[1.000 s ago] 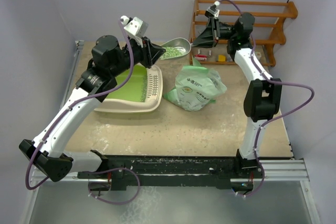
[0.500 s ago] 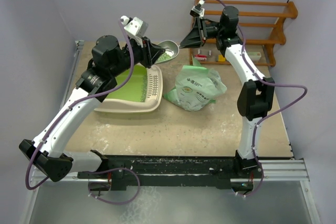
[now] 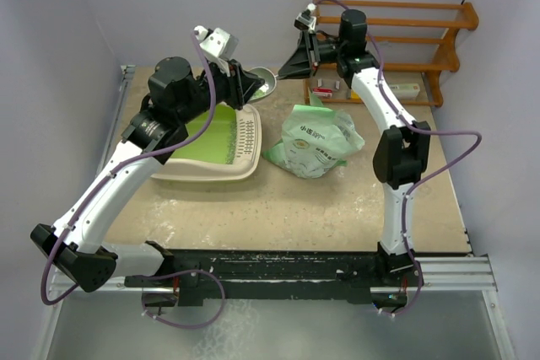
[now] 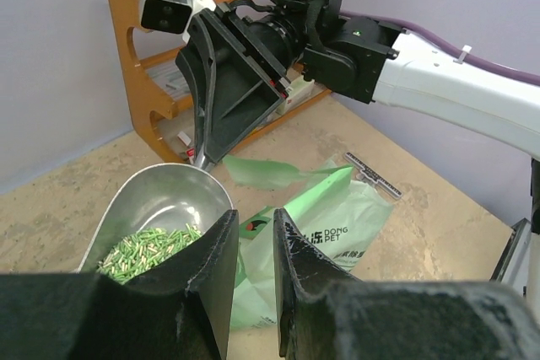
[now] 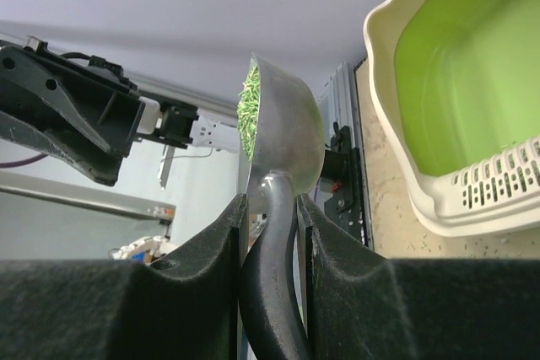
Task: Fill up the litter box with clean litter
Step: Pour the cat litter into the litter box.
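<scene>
The litter box [image 3: 196,168] is a cream tray with a bare lime-green inside, at the left of the table; it also shows in the right wrist view [image 5: 472,40]. My right gripper [image 3: 284,70] [image 5: 272,200] is shut on the dark handle of a metal scoop [image 3: 265,82] [image 5: 287,132] [image 4: 169,200]. The scoop holds green litter [image 4: 143,250] [image 5: 250,107] and hangs just beyond the box's far right corner. My left gripper [image 3: 251,88] [image 4: 253,212] hovers over that corner right beside the scoop, its jaws a narrow gap apart with nothing between them.
A pale green printed bag [image 3: 316,142] [image 4: 337,217] lies open to the right of the box. A wooden rack [image 3: 422,31] [image 4: 135,48] with small items stands at the back right. Loose specks lie on the tabletop [image 3: 278,208].
My right gripper has carried the scoop leftward from near the rack to the litter box's far right corner. The left arm has stayed still.
</scene>
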Controlling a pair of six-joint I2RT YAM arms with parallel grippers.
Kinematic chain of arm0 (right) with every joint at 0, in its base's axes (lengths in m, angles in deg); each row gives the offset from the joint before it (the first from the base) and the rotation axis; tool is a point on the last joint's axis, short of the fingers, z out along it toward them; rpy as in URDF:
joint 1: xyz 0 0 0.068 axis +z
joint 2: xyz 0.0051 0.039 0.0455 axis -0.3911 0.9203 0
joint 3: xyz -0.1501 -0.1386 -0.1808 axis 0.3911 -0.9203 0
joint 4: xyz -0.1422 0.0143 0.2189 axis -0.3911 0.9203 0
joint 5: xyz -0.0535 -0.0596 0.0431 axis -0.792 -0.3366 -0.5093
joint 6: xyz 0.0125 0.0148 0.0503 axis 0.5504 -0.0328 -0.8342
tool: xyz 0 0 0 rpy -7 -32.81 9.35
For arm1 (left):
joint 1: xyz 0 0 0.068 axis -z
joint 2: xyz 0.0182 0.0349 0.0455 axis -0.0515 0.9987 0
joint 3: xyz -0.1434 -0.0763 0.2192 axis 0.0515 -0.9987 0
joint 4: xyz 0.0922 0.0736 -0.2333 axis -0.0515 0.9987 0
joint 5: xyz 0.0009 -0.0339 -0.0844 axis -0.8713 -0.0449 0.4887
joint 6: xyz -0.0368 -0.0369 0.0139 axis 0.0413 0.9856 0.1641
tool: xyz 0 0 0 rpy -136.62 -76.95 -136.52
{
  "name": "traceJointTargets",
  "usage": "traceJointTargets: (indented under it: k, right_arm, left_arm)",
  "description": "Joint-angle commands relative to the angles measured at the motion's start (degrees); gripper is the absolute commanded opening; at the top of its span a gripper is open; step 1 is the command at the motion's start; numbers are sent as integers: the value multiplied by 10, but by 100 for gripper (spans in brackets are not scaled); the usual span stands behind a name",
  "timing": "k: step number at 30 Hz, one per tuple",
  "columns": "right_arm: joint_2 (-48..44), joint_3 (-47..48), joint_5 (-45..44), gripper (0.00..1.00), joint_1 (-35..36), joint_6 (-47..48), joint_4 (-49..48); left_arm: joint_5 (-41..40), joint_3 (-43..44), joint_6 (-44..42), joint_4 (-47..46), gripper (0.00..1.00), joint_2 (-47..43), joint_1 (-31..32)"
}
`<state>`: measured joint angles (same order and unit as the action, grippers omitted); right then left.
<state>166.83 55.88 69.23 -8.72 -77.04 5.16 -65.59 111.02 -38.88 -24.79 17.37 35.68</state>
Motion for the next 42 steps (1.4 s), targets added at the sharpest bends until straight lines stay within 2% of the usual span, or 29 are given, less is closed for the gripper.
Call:
traceJointTargets:
  k: [1,4,8,11,15,21,29,35,37,42]
  right_arm:
    - [-11,70,-25,0,5,123,129]
    - [-5,85,-40,0,5,171,189]
    - [1,133,-104,0,11,305,358]
    - [5,140,-124,0,20,338,394]
    - [15,193,-206,0,46,457,514]
    - [32,224,-290,0,74,524,574]
    - [57,267,-374,0,101,572,600]
    - [66,296,-379,0,132,576,600]
    - [71,304,-424,0,141,605,598]
    - [82,320,-448,0,153,616,575]
  left_arm:
    - [-11,13,-10,-9,20,-15,-3]
    - [-13,12,-10,-8,20,-15,-3]
    - [-13,10,-10,-6,20,-17,-3]
    - [-13,8,-11,-4,20,-20,-3]
    - [-18,3,-12,-3,20,-28,-3]
    - [-29,-10,-15,7,20,-47,-3]
    - [-44,-46,-6,27,20,-85,-3]
    - [-60,-72,-5,46,20,-113,-3]
    - [-67,-80,-4,52,20,-124,-3]
    - [-83,-94,-1,55,20,-146,-4]
